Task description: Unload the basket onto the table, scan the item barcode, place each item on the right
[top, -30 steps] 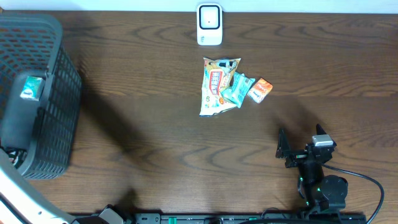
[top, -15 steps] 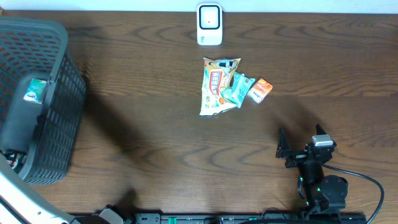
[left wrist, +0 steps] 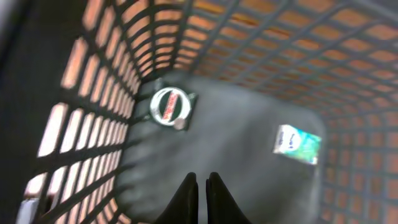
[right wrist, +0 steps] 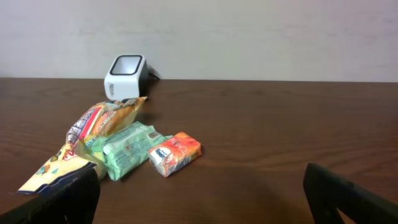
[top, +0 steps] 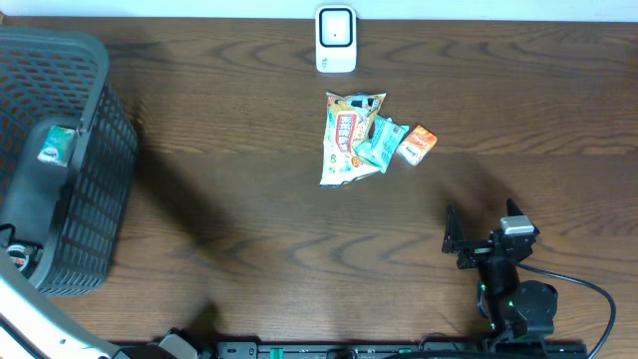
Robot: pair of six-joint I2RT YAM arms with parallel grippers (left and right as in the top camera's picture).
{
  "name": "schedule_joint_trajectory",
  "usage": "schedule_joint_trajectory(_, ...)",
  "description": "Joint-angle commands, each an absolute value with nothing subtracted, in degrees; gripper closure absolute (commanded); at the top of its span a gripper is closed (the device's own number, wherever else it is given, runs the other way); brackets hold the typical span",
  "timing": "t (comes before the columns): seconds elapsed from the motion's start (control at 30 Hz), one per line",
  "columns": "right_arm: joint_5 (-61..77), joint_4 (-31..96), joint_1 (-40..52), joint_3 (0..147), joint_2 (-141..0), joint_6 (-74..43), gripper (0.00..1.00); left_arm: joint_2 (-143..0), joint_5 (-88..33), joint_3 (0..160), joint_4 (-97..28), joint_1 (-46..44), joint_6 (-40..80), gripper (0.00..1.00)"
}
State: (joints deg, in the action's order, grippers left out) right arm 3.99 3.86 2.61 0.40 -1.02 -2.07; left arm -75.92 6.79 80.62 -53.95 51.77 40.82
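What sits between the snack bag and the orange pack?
The green pack, overlapping the snack bag and against the orange pack; overhead and right wrist views show it.

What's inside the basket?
Two things lie in the basket: a green-and-white packet and a dark packet with a round label. The shut, empty left claw points in at them. Whatever sits beneath the claw is hidden.

The wooden table (top: 249,219) bears a basket (top: 95,170), a scanner (top: 336,40), a snack bag (top: 346,140), a green packet (top: 382,143) and an orange packet (top: 418,145).
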Motion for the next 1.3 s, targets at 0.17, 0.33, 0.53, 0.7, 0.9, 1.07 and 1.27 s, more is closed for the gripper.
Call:
schedule_joint_trajectory(0.17, 3.53, 4.10, 3.07, 0.32, -0.82, -1.19, 0.01, -76.36, 16.60, 80.12, -55.18, 52.12, 41.06, 0.92)
schedule_joint_trajectory(0.33, 3.53, 4.10, 3.07, 0.32, -0.82, -1.19, 0.01, -76.36, 23.27, 80.12, -60.90, 52.12, 49.32, 0.92)
schedule_joint_trajectory(0.53, 3.53, 4.10, 3.07, 0.32, -0.82, -1.19, 0.01, -76.31, 23.22, 80.12, -65.23, 53.06, 56.66, 0.93)
schedule_joint_trajectory(0.7, 3.53, 4.10, 3.07, 0.32, -0.82, -1.19, 0.01, -76.29, 23.20, 80.12, -67.75, 53.82, 60.34, 0.93)
schedule_joint_trajectory(0.9, 3.53, 4.10, 3.07, 0.32, -0.82, -1.19, 0.01, -76.18, 22.00, 80.12, -69.58, 53.82, 60.31, 0.92)
schedule_joint_trajectory(1.07, 3.53, 4.10, 3.07, 0.32, -0.82, -1.19, 0.01, -75.72, 15.40, 80.12, -69.56, 53.82, 60.29, 0.93)
schedule_joint_trajectory(1.27, 3.53, 4.10, 3.07, 0.32, -0.82, -1.19, 0.01, -74.83, 11.57, 80.12, -62.43, 53.82, 49.78, 0.93)
